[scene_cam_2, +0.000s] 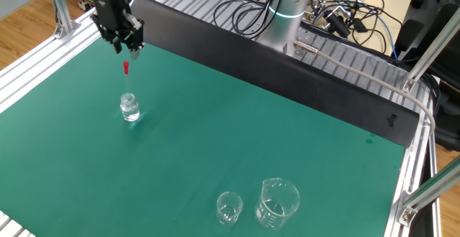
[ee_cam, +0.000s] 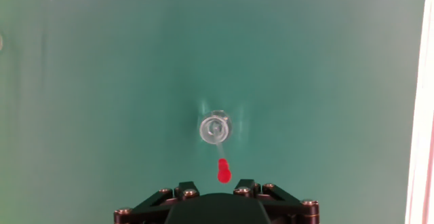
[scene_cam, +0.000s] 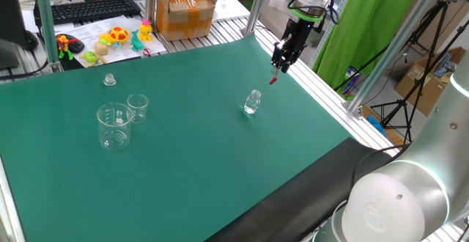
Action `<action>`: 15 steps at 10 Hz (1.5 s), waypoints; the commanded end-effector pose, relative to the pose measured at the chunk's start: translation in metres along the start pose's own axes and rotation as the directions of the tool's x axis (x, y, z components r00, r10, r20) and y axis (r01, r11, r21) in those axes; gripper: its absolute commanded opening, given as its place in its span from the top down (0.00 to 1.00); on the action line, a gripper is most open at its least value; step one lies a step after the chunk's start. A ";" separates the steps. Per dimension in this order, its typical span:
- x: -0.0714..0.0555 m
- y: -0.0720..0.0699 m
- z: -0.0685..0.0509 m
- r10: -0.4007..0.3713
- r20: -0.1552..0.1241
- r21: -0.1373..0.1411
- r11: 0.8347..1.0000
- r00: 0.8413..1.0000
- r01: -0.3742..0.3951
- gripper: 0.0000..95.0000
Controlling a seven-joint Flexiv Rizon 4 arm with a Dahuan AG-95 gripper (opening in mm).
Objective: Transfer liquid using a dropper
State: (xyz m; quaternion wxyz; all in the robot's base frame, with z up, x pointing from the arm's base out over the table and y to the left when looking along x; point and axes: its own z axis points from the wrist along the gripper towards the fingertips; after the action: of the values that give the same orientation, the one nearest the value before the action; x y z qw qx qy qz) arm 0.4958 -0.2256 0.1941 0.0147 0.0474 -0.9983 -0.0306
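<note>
Green mat over the tabletop (scene_cam: 220, 169), framed by aluminium rails. Far left in one fixed view: keyboard (scene_cam: 88, 10), bright toys (scene_cam: 117, 38) on paper, then a cardboard box (scene_cam: 185, 9) beyond the mat's far edge. On the mat's left part, a tiny clear cap (scene_cam: 110, 79), with a big beaker (scene_cam: 137, 106) nearer the camera and a small beaker (scene_cam: 114, 125) just beside it, both upright. Well apart from those, right of centre, a clear vial (scene_cam: 253, 102), upright. Above it and slightly right, the dropper (scene_cam: 273, 80), red end up, thin stem slanting down toward the vial mouth. Directly over the red end, the tool (scene_cam: 279, 67), pointing down. Green curtain and tripod further right, pale robot base in the near right corner.

From the other fixed view, sides swapped: tool (scene_cam_2: 126, 48) at upper left, jaws parted and released, with a small gap visible between the fingertips and the dropper (scene_cam_2: 125, 68). Stem leaning down into the vial (scene_cam_2: 129, 108), red end clear of the glass. Beakers low and right of centre, small one (scene_cam_2: 228, 208) left of big one (scene_cam_2: 279, 202). Black strip and tangled cables along the far edge.

Hand view, looking straight down: vial (ee_cam: 215, 127) mid-frame, seen as a round rim, dropper (ee_cam: 223, 171) running from that rim to the red end just ahead of the black tool (ee_cam: 215, 187), not pinched between its tips.
</note>
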 end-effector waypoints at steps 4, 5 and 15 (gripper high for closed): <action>0.002 0.001 -0.001 -0.002 -0.004 0.020 1.000 1.000 0.002 0.60; 0.002 0.001 0.000 -0.003 -0.003 0.021 1.000 1.000 0.003 0.60; -0.004 0.005 0.017 0.006 -0.001 0.032 0.999 1.000 -0.006 0.60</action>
State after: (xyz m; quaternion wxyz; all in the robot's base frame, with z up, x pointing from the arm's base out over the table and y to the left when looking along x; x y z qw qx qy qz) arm 0.4988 -0.2190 0.1757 0.0147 0.0443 -0.9988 -0.0144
